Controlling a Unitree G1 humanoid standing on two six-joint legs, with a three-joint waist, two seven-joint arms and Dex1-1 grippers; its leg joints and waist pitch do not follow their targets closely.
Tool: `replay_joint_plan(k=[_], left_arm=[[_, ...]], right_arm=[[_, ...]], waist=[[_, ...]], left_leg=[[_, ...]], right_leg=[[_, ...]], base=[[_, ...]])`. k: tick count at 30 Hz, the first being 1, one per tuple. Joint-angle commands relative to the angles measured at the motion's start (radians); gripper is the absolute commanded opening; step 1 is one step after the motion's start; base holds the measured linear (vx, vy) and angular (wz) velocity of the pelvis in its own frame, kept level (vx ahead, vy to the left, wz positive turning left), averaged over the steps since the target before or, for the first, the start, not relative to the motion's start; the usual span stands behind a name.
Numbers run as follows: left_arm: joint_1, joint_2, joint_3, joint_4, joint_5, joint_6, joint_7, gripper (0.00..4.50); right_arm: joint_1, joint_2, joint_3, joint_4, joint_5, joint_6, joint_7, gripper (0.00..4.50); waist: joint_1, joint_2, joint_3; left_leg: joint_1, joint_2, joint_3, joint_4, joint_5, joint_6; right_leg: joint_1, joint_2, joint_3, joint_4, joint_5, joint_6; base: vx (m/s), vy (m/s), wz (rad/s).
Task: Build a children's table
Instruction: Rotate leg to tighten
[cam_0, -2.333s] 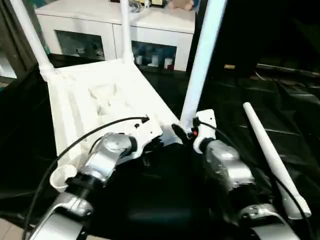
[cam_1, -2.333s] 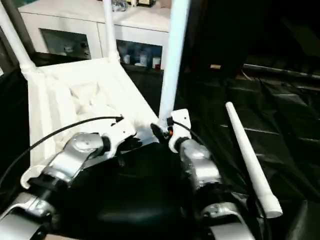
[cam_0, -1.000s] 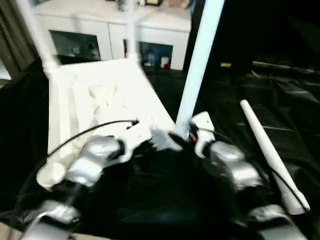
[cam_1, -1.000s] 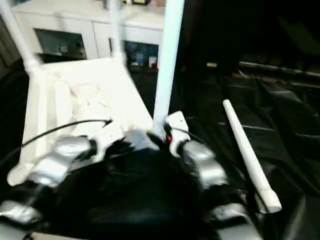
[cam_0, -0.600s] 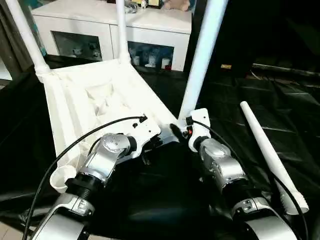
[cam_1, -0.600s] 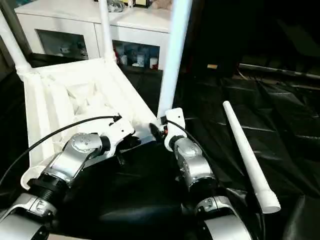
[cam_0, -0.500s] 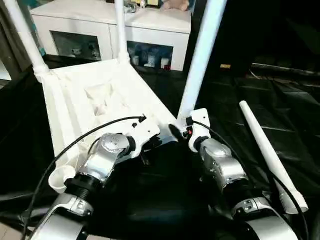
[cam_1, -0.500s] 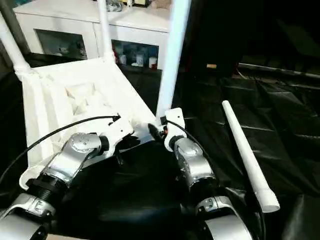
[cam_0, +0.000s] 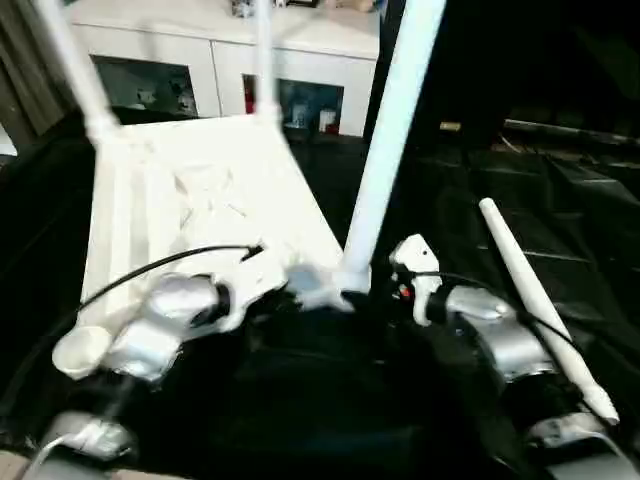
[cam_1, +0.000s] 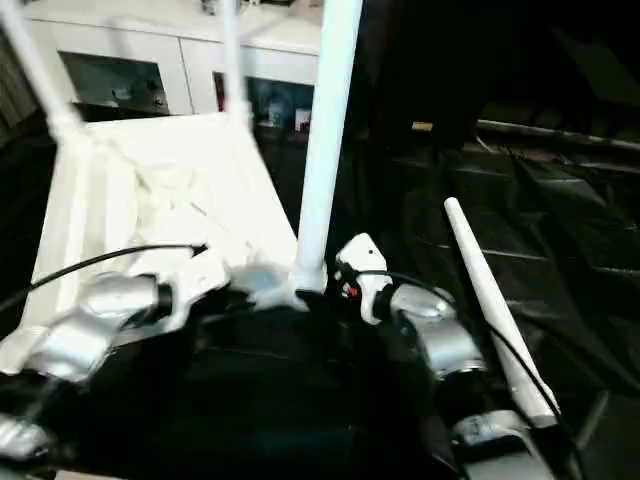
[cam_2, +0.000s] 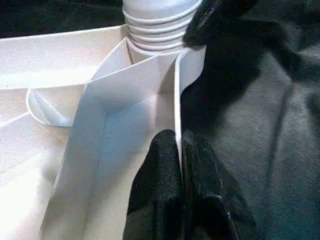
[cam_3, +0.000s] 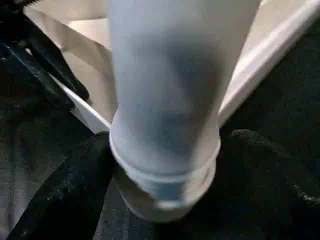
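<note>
Three legs stand in the upturned tabletop (cam_0: 200, 200), the left gripper (cam_2: 180, 165) pinching its rim, right gripper (cam_3: 165, 200) open around the near leg (cam_0: 385, 140), while the fourth leg (cam_0: 530, 290) lies at right.

Smooth white plastic children's table (cam_0: 190, 200) on a glossy, crinkled black cover (cam_0: 560, 190).

Both head views are smeared by motion blur. The white table (cam_0: 190, 210) is overexposed and loses detail, while the black worktop (cam_0: 560, 190) beyond the right claw (cam_3: 165, 200) stays dim. The leg (cam_3: 165, 90) between its fingers is out of focus.
</note>
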Motion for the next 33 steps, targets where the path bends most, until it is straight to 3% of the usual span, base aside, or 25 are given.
replay_joint_plan(k=[1,8,18,23,25,27,28,31,33], left_arm=[[0.041,-0.017,-0.027,-0.006,-0.062,-0.002,-0.055,0.0],[0.048,-0.01,-0.029,-0.016,-0.063,-0.002,-0.067,0.0],[0.059,-0.004,-0.027,-0.03,-0.062,0.008,-0.076,0.0],[0.033,-0.034,-0.019,0.017,-0.028,0.031,0.009,0.0],[0.023,-0.047,-0.017,0.035,-0.013,0.043,0.044,0.0],[-0.021,-0.1,-0.002,0.101,0.016,0.074,0.157,0.0],[-0.054,-0.141,0.003,0.144,0.036,0.092,0.234,0.0],[-0.099,-0.199,0.006,0.194,0.055,0.123,0.325,0.0],[-0.132,-0.245,0.006,0.223,0.063,0.148,0.38,0.0]], right_arm=[[0.002,-0.025,-0.011,-0.036,0.015,-0.02,0.009,3.89],[0.023,-0.021,0.009,-0.064,0.015,-0.023,0.057,3.89],[0.034,-0.013,0.005,-0.061,0.022,-0.027,0.075,2.91],[0.039,0.023,-0.022,-0.02,0.013,0.005,-0.028,2.8],[0.037,0.035,-0.031,-0.004,0.007,0.012,-0.071,2.77],[0.026,0.077,-0.055,0.052,-0.03,0.024,-0.234,2.77],[0.017,0.112,-0.07,0.084,-0.049,0.03,-0.344,2.77],[-0.003,0.174,-0.099,0.121,-0.056,0.076,-0.502,2.76],[-0.023,0.218,-0.111,0.145,-0.062,0.101,-0.601,2.76]], waist=[[0.003,-0.009,-0.044],[0.007,-0.01,-0.044],[0.011,-0.009,-0.046],[0.01,-0.01,-0.046],[0.008,-0.012,-0.041],[0.005,-0.008,-0.035],[0.003,-0.011,-0.033],[0.001,-0.006,-0.036],[0.0,-0.004,-0.035]], left_leg=[[0.017,0.068,-0.029,-0.054,-0.167,0.069],[0.019,0.068,-0.029,-0.054,-0.169,0.067],[0.02,0.068,-0.029,-0.053,-0.159,0.065],[0.018,0.067,-0.029,-0.052,-0.152,0.068],[0.021,0.067,-0.03,-0.057,-0.18,0.053],[0.028,0.068,-0.031,-0.063,-0.245,0.017],[0.03,0.068,-0.035,-0.067,-0.286,-0.013],[0.033,0.07,-0.042,-0.071,-0.312,-0.04],[0.036,0.068,-0.04,-0.071,-0.33,-0.039]], right_leg=[[0.025,-0.083,0.054,-0.076,-0.046,-0.216],[0.025,-0.083,0.054,-0.076,-0.052,-0.212],[0.027,-0.082,0.053,-0.073,-0.035,-0.214],[0.028,-0.082,0.054,-0.072,-0.029,-0.215],[0.024,-0.083,0.053,-0.079,-0.08,-0.212],[0.018,-0.087,0.056,-0.092,-0.206,-0.194],[0.016,-0.092,0.058,-0.102,-0.304,-0.167],[0.014,-0.097,0.059,-0.106,-0.364,-0.147],[0.006,-0.095,0.061,-0.11,-0.361,-0.138]], base=[[0.0,0.0,0.0],[0.0,0.0,0.0],[0.0,0.0,0.0],[0.0,0.0,0.0],[0.0,0.0,0.0],[0.0,0.0,0.0],[0.0,0.0,0.0],[0.0,0.0,0.0],[0.0,0.0,0.0]])
